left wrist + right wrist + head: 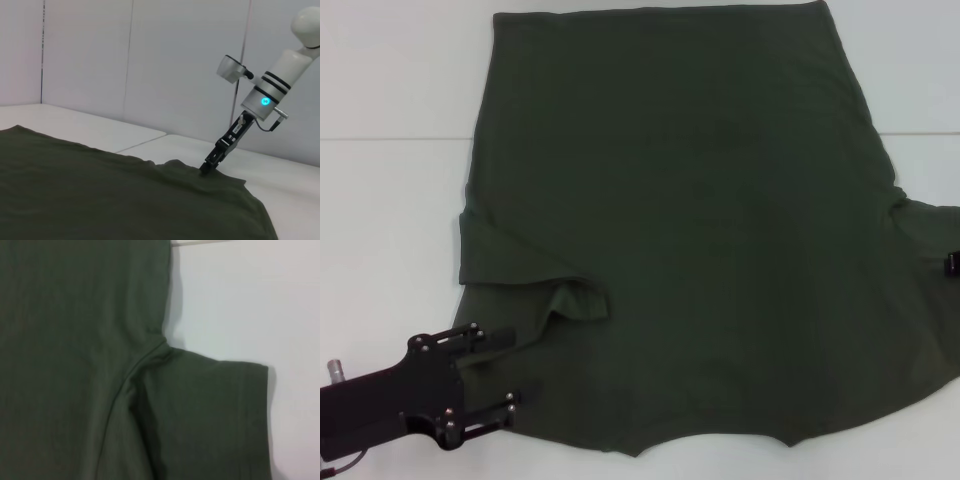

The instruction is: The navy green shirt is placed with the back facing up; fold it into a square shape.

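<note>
Nearest in, at the left corner of the head view: left gripper [516, 370], black, jaws spread wide, one fingertip either side of a stretch of the near-left edge of the navy green shirt [690, 250]. Not closed on anything; looks to sit right at the cloth's border, though contact is hard to judge from above. Just beyond those fingertips, a rumpled fold where the left sleeve [525, 265] lies tucked inward over the body of the shirt. Along the near hem of the picture, a shallow curved notch, the neckline [710, 442], so collar end towards the robot. Spread across the white table [380, 200], plain dark olive back facing up, mostly flat, filling most of the view and running away to a straight far edge. Over on the right, the right sleeve [215, 415] lying flat and open on the tabletop, armpit seam puckered. Right gripper [206, 169] angled down steeply from its white arm, tip touching the cloth at that right-hand edge; wide or narrow, cannot tell. Beyond everything, pale wall panels [150, 60].
</note>
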`<move>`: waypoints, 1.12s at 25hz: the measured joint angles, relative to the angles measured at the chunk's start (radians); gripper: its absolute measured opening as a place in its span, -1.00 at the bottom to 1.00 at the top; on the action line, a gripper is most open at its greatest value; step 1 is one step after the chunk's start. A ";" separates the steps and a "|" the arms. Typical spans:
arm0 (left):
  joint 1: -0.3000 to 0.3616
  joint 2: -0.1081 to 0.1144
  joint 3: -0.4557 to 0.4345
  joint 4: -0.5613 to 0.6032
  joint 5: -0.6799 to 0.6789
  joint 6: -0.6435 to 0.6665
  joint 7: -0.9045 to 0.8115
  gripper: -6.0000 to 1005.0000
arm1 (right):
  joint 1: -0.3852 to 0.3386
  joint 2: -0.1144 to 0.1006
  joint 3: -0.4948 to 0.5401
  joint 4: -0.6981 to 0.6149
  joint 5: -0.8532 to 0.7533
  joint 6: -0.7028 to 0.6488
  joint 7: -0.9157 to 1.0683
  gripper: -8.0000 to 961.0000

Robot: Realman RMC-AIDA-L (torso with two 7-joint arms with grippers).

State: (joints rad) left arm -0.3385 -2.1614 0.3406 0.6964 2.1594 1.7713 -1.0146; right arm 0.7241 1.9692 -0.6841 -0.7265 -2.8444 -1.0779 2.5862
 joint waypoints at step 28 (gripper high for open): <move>-0.007 0.002 -0.001 0.000 -0.004 -0.001 -0.018 0.37 | 0.021 -0.005 -0.002 0.022 -0.005 0.010 0.008 0.13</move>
State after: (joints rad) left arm -0.3459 -2.1598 0.3400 0.6964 2.1551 1.7701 -1.0323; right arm 0.7446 1.9638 -0.6856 -0.7043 -2.8497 -1.0681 2.5945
